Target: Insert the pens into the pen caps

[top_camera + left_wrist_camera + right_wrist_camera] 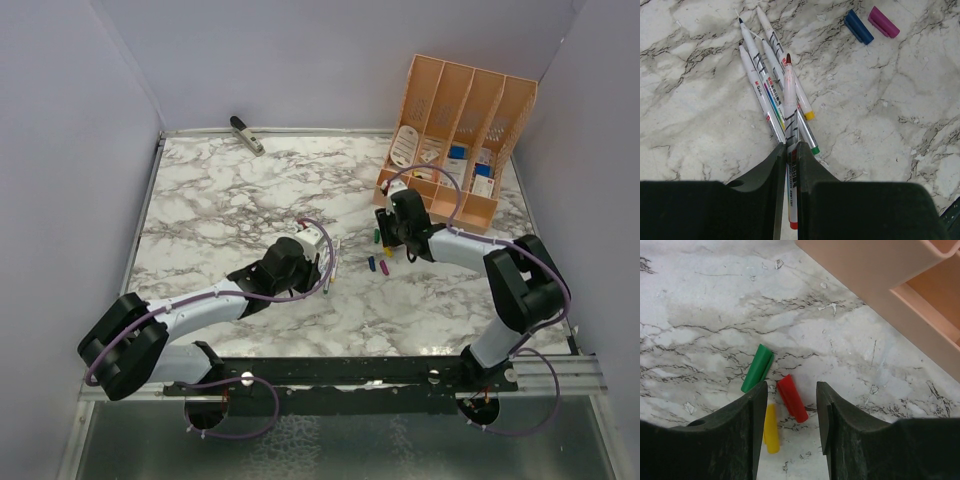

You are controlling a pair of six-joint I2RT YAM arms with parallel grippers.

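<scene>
My left gripper (791, 150) is shut on a white pen (789, 100) with a red end and a dark red tip, held just above the other pens (760, 85) that lie fanned on the marble. A blue cap (858, 26) and a magenta cap (883, 22) lie beyond them. My right gripper (791, 390) is open, low over the table, with the red cap (792, 398) between its jaws. The yellow cap (771, 427) lies partly under the left finger and the green cap (757, 368) just ahead of it. In the top view the left gripper (328, 258) is at the pens and the right gripper (383, 238) at the caps.
An orange desk organizer (460, 120) stands at the back right; its wall (880, 285) is close behind the right gripper. A grey clip-like tool (246, 134) lies at the far edge of the marble table (220, 200). Walls enclose the table on three sides.
</scene>
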